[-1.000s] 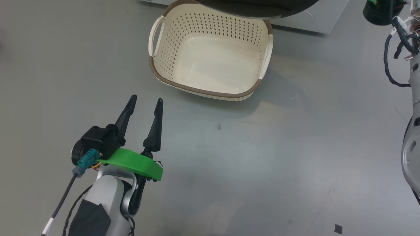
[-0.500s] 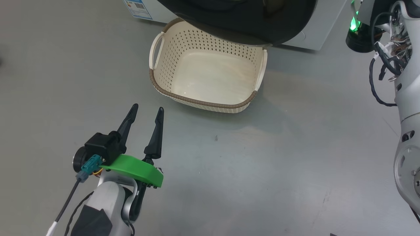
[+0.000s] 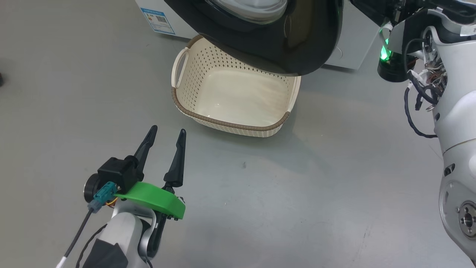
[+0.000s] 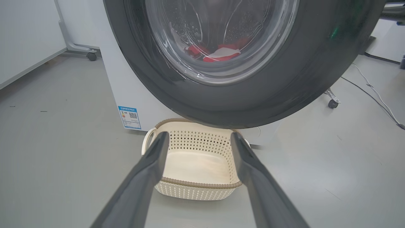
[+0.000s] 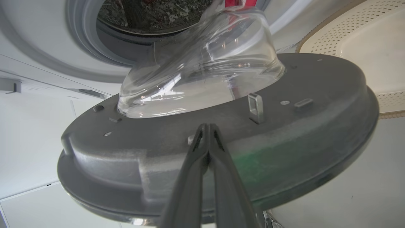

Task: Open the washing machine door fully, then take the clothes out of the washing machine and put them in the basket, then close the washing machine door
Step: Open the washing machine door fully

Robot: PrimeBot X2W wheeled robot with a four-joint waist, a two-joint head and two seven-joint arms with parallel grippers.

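Right tool (image 5: 207, 126), fingers clenched together and grasping nothing, points its tips at the grey inner face of the washing machine door (image 5: 110, 158), just below the clear glass bowl (image 5: 205, 63); whether they touch it cannot be told. Swung partly open, that door overhangs the far side of the basket (image 3: 230, 124), which sits on the grey floor (image 3: 297, 186) before the washing machine (image 4: 126, 85), whose drum (image 5: 152, 15) holds the red and white clothes (image 4: 221, 55). Left tool (image 3: 167, 130) hangs over the floor nearer the robot, fingers spread and released, apart from the basket.

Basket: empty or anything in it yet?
Empty. The basket shows a bare floor; the red clothes sit behind the door's glass.
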